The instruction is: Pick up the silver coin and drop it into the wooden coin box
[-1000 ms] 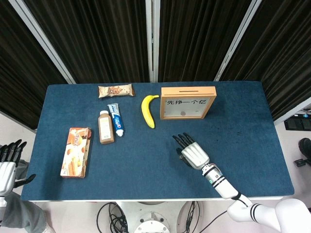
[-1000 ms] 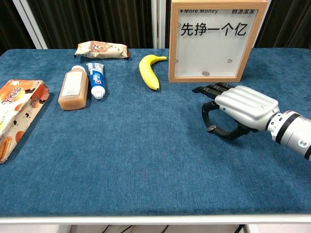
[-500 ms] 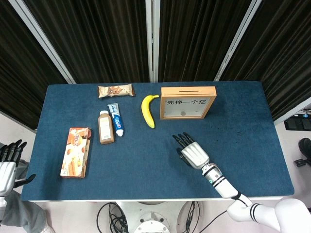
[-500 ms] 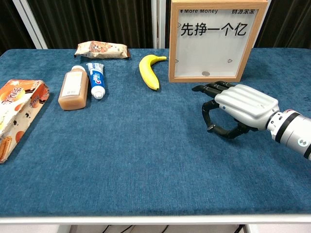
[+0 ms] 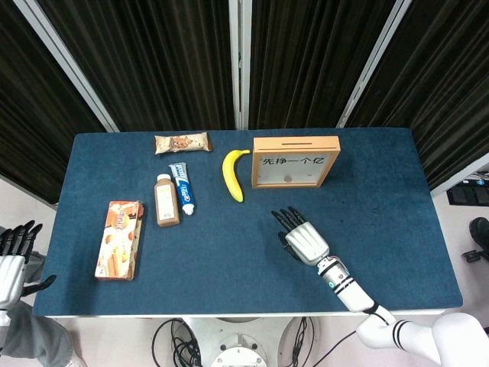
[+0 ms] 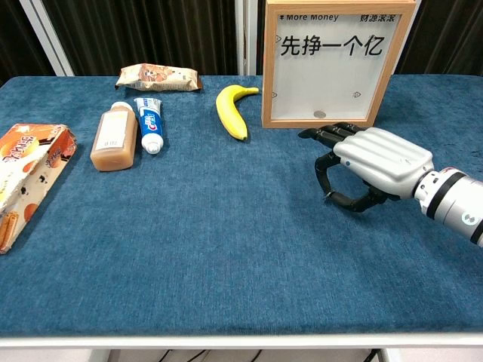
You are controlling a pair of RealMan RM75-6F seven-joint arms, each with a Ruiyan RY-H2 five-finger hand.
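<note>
Two hands show, only one working. Right hand [image 6: 370, 167] hovers palm-down just above the counter [image 6: 226, 249], fingers curled under with thumb bent toward them; whether it pinches the silver coin I cannot tell, since no coin shows loose on the cloth. At its twelve o'clock stands the wooden coin box [image 6: 336, 62], close by, slot up top, so a short lift would likely reach it. Left hand [image 5: 11, 264] hangs off the counter at nine o'clock, fingers spread, holding nothing. Banana [image 6: 231, 110] lies beside the box at ten o'clock.
</note>
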